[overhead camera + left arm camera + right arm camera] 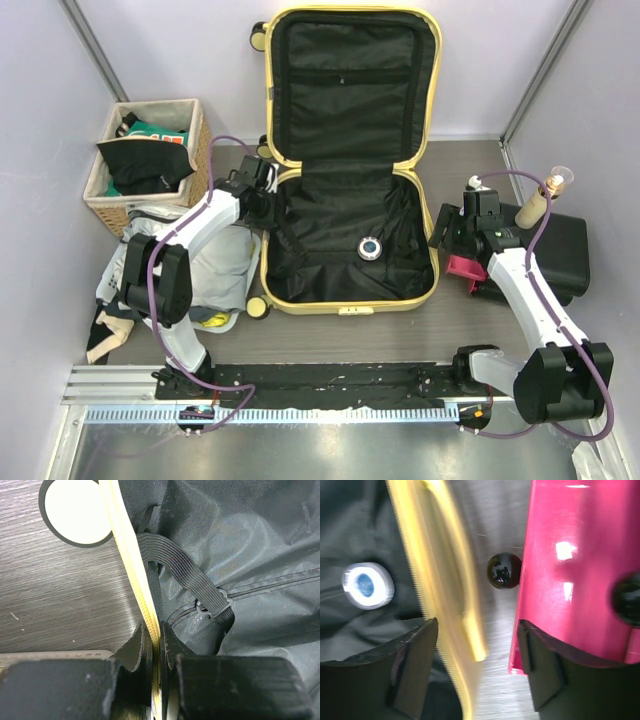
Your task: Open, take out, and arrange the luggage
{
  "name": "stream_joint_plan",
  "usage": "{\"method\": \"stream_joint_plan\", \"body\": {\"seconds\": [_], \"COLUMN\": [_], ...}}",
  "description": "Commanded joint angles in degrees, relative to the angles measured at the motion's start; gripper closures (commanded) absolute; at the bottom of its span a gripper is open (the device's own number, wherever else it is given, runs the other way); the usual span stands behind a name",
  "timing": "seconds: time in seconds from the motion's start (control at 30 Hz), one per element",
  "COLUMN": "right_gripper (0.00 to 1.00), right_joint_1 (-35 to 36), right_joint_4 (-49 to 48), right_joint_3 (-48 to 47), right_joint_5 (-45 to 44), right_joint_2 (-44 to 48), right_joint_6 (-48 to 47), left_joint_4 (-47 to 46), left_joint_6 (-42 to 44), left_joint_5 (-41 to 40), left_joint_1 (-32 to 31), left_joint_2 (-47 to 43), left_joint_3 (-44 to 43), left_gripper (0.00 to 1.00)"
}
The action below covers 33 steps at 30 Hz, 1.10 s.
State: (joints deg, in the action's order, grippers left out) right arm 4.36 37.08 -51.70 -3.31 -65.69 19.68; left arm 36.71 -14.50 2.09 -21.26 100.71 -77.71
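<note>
A: Where is the suitcase [345, 230], and how does it lie?

B: Open, between the two arms. Its lower half lies flat and its lid stands up at the far end. The long axis runs straight away from the arm bases.

A: The left pincer [262, 195]?

B: Clamped together on the suitcase's left yellow rim, close to the hinge. Its wrist view shows the zip edge nipped between the fingers. An elastic strap [185, 575] sits just inside the rim and a wheel [75, 510] just outside.

A: And the right pincer [450, 235]?

B: Fingers apart, at the suitcase's right rim. Its own camera shows that rim, blurred, running between the two fingers. As far as I can tell it touches neither.

A: What does the coming move turn on?

B: My guess is that rim. It lies lengthways through the gap, so closing should catch it. The right arm is also the nearer one to the round blue-and-white thing [371, 248] inside the suitcase.

A: What does one view add?

B: The right wrist view shows the edge of a pink object [560, 250] hard by the outer finger. From above, the object only looks near. Only the overhead view shows both arms on opposite rims.
</note>
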Motion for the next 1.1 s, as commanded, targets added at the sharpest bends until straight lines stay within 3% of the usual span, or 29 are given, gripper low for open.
{"method": "stream_joint_plan", "body": {"seconds": [0.0, 0.17, 0.57, 0.77, 0.87, 1.0, 1.07], "right_gripper": [0.33, 0.38, 0.34, 0.3, 0.28, 0.13, 0.11], "right_joint_1": [0.91, 1.0, 4.07, 21.29, 24.28, 25.08, 25.43], "right_joint_4": [-5.09, -5.7, -8.87, -6.41, -7.98, -12.81, -13.52], "right_joint_3": [-0.33, 0.02, -4.71, -9.98, -10.79, -9.82, -9.99], "right_joint_5": [8.67, 9.99, 14.56, -4.06, -4.95, -4.25, -4.33], "right_joint_2": [2.5, 2.41, 7.51, -4.69, -10.92, -16.13, -19.19], "right_joint_6": [2.03, 1.85, -4.82, -6.85, -5.36, -4.48, -4.74], "left_joint_4": [3.98, 4.25, 4.34, 4.25, 4.07, 4.25, 4.25], "left_joint_6": [4.13, 4.22, 4.31, 4.39, 4.48, 4.57, 4.75], "left_joint_5": [5.21, 4.86, 4.24, 3.8, 3.45, 2.84, 2.66], "left_joint_1": [-3.27, -3.7, -4.41, -4.58, -4.67, -4.67, -4.58], "left_joint_2": [-0.69, -0.51, -0.25, -0.33, -0.51, -0.51, -0.25], "left_joint_3": [0.98, 0.81, 0.81, 0.72, 0.81, 0.81, 0.72], "left_gripper": [1.0, 1.0, 1.0, 1.0, 1.0, 1.0, 1.0]}}
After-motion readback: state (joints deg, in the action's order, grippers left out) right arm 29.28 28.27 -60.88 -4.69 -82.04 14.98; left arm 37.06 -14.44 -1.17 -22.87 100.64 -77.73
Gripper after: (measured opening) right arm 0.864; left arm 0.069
